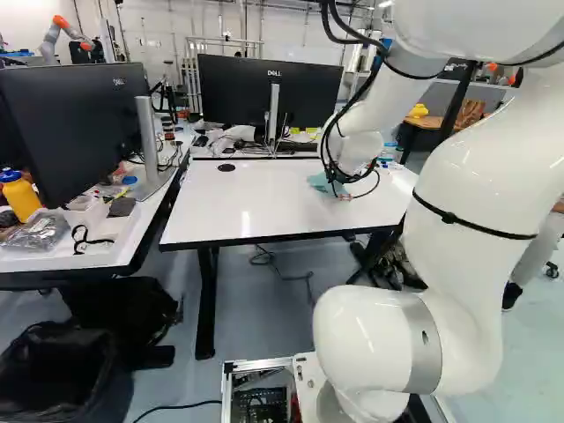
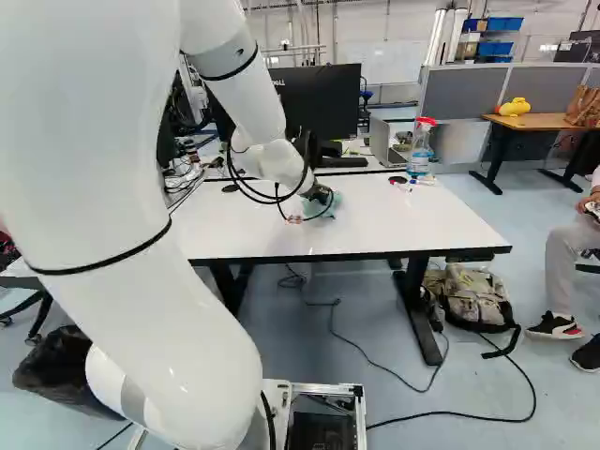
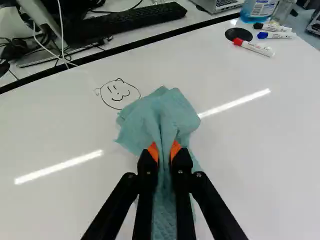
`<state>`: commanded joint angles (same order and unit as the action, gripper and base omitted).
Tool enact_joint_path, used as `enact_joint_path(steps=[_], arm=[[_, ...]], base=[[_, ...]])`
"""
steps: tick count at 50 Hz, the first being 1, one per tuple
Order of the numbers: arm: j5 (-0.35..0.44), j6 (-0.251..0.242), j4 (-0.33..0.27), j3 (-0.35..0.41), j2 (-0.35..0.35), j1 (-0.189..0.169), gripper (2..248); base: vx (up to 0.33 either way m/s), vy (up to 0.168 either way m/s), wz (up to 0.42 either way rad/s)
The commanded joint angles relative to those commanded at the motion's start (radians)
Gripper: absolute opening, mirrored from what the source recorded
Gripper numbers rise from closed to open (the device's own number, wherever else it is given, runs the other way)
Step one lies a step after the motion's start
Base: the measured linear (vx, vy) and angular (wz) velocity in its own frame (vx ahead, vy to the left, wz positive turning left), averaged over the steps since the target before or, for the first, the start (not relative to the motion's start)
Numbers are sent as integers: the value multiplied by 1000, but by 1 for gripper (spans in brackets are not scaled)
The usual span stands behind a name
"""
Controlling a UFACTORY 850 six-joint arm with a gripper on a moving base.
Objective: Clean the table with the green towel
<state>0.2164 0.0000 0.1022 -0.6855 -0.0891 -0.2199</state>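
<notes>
In the wrist view, the green towel (image 3: 162,117) is pinched between both fingers of the claw (image 3: 166,152) and spread ahead of them on the white table (image 3: 260,165), beside a drawn face (image 3: 118,94). In the left base view, the claw (image 1: 342,191) is seen lowered to the table, the towel bunched around it. In the right base view, a spray bottle (image 2: 420,148) is shown standing beyond the claw.In the right base view, the claw (image 2: 323,195) is shown lowered to the white table (image 2: 412,225), with a spray bottle (image 2: 420,148) placed beyond it. In the wrist view, the green towel (image 3: 162,117) is pinched between both fingers and spread ahead of them, beside a drawn face (image 3: 118,94).

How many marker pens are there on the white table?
3. The red-capped marker lies beside the black disc, the black-capped one near the spray bottle, the blue-capped one between those two. The towel might hide another.
</notes>
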Motion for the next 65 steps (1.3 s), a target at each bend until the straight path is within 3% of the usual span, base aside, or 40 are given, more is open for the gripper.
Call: enact_joint_path(steps=[11, 36, 65], arm=[[0, 0, 0, 48, 45, 20, 45], [0, 0, 0, 47, 47, 19, 45], [0, 0, 0, -61, 11, -45, 45]], base=[[0, 0, 0], [0, 0, 0], [0, 0, 0]])
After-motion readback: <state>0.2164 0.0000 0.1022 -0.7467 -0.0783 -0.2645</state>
